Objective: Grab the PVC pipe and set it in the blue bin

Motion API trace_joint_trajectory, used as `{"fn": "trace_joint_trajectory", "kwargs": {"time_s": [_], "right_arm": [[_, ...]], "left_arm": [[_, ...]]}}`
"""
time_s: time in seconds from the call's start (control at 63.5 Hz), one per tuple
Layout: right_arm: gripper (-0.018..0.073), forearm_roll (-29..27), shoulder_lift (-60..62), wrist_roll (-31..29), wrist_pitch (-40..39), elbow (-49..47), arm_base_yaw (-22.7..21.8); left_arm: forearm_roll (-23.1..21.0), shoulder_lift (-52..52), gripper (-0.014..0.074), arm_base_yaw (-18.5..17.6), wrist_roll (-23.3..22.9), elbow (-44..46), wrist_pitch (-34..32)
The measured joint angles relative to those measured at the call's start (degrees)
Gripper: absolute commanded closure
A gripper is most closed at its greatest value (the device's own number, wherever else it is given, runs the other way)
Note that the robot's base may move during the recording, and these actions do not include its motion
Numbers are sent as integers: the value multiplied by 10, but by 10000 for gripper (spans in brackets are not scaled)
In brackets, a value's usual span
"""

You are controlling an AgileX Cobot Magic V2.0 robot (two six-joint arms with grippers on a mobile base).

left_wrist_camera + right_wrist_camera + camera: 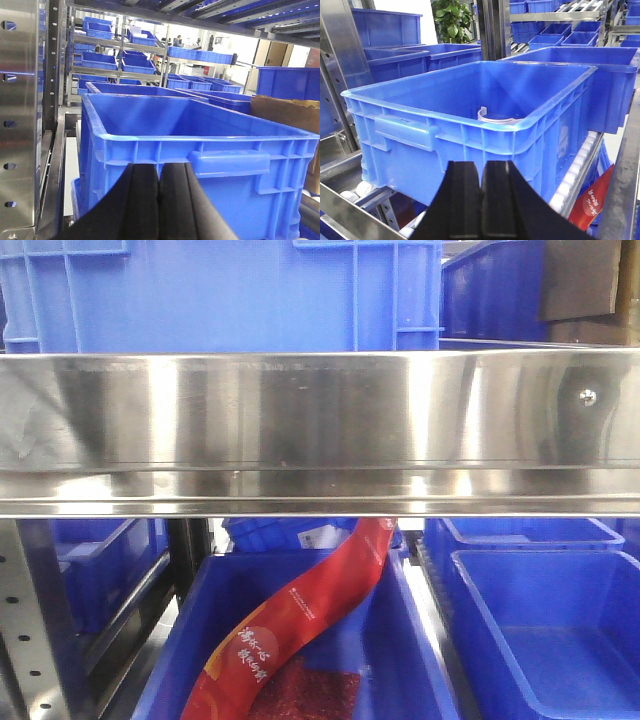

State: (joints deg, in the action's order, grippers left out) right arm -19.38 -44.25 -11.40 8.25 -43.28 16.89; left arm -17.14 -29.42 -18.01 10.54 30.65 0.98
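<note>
The PVC pipe (496,117), a white arched strap, lies inside a large blue bin (440,112) on the roller shelf, close to the bin's near right wall and partly hidden behind its rim. My right gripper (481,169) is shut with nothing in it, outside the bin and just below its front wall. My left gripper (159,171) is also shut and empty, held in front of the handle side of another blue bin (210,145). Neither gripper appears in the front view.
A steel shelf beam (320,430) fills the middle of the front view, with a blue bin (220,295) above it. Below, a red packet (300,625) leans in a lower blue bin (390,650). Steel uprights (20,125) and a cardboard box (290,112) flank the bins.
</note>
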Motion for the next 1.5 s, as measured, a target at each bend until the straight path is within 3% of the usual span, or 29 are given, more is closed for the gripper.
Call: {"fn": "trace_joint_trajectory", "kwargs": {"time_s": [0.236,0.41,0.756,0.914,1.071,1.26,1.496], "right_arm": [[727,0,2,0,-7,6,0],[727,31,60,0,-78,91,-12],[727,82,290,0,-94,336,-206],[727,84,384,0,-94,412,-251],[727,99,437,6,-82,431,-261],[727,136,440,65,-82,431,-264],[727,142,440,73,-82,431,-264]], "left_arm": [[0,0,707,0,0,0,0],[0,0,707,0,0,0,0],[0,0,707,0,0,0,0],[0,0,707,0,0,0,0],[0,0,707,0,0,0,0],[0,0,707,0,0,0,0],[0,0,707,0,0,0,0]]}}
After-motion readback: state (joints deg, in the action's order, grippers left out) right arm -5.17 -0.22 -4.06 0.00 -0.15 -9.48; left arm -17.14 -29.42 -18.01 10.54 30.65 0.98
